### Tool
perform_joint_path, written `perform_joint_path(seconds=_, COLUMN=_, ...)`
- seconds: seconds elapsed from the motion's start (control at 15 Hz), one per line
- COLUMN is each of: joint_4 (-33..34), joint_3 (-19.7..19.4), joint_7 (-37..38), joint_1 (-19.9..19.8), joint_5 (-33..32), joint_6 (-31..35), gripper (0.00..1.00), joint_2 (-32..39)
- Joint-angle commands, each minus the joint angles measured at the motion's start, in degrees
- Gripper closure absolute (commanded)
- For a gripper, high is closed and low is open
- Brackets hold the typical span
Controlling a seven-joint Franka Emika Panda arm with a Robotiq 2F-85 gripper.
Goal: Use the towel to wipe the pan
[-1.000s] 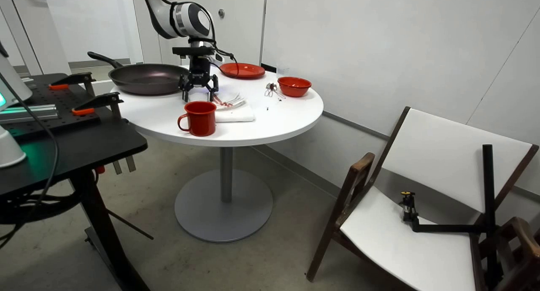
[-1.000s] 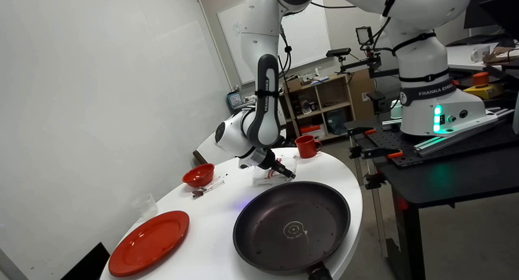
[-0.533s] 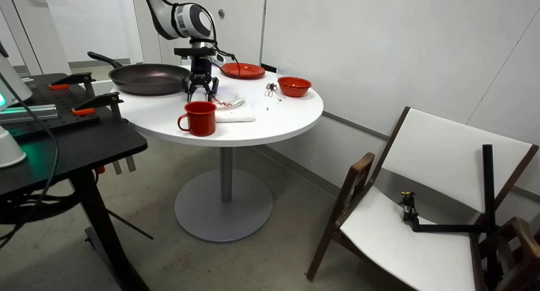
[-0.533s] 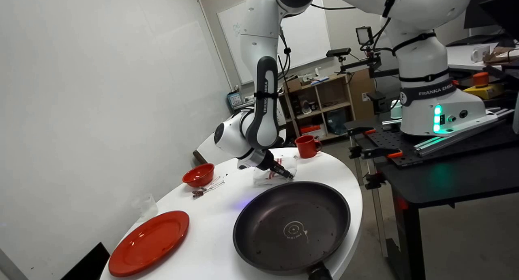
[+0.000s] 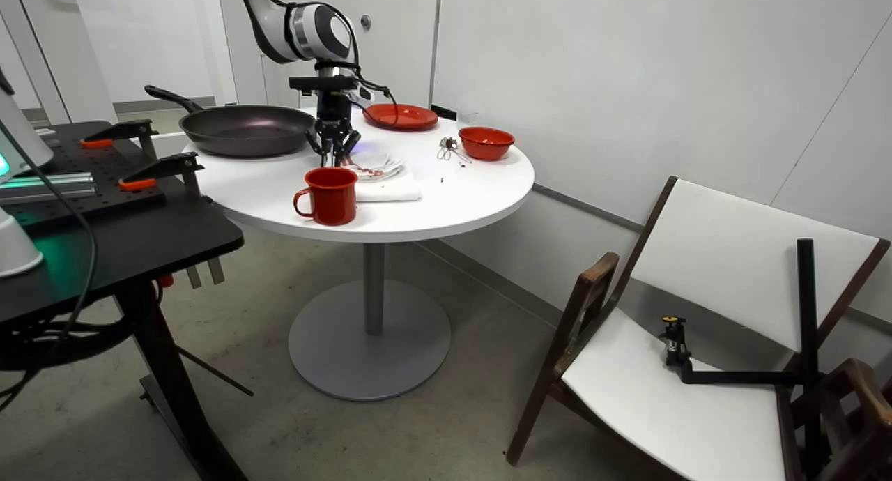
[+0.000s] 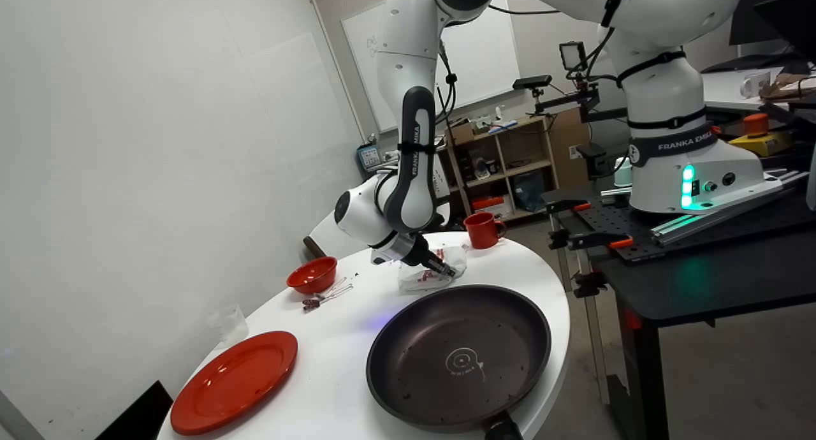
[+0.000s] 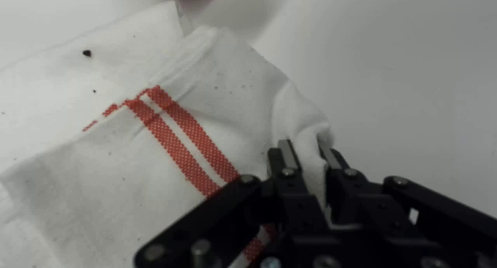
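Towel (image 5: pixel 390 190), in an exterior view: lies layered on the round white table (image 5: pixel 453 205), a crumpled red-striped part over a flat folded part. Pan (image 5: pixel 247 131) sits upright farther back, left in this view; only part of its dark, glossy inside shows. Red mug (image 5: pixel 333 201) stands upright at the towel's near end; its contents are hidden from this angle. Red bowl (image 5: pixel 486 145) sits upright toward the far side, a thin metal item (image 5: pixel 447 144) just beside it, too small to identify; red plate (image 5: pixel 408 118) lies behind. Gripper (image 5: pixel 330 162) points down at the towel's end, its tips partly masked by the mug. In an exterior view, the pan's floor shows from above: pale round mark (image 6: pixel 462 361) with a pale streak, plus a few small dark specks. Bowl shows its red inner wall, floor partly hidden. Translucent container (image 6: pixel 229 325) near the plate is blurred; contents cannot be told. Towel lies between mug and pan, near the pan's rim; contact with the rim cannot be told. Gripper slants down onto the towel's pan-side edge. In the wrist view, the fingers (image 7: pixel 284 165) pinch an upright fold of the towel at its margin. Red stripes (image 7: pixel 167 143) run down toward the gripper; dark specks dot the cloth. A red rounded thing is cut off at the top.
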Motion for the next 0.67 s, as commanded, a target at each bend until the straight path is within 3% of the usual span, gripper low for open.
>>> perform_joint_path(seconds=0.0, joint_4=-1.46, joint_3=0.28, joint_7=-0.37, joint_1=-1.33, joint_5=1.68, joint_6=0.93, gripper=0.95, joint_2=-1.71)
perform_joint_path(seconds=0.6, joint_4=-20.06, joint_3=-1.21, joint_7=3.15, joint_1=-5.59, joint_5=5.82, joint_6=10.14, gripper=0.95, joint_2=-22.47)
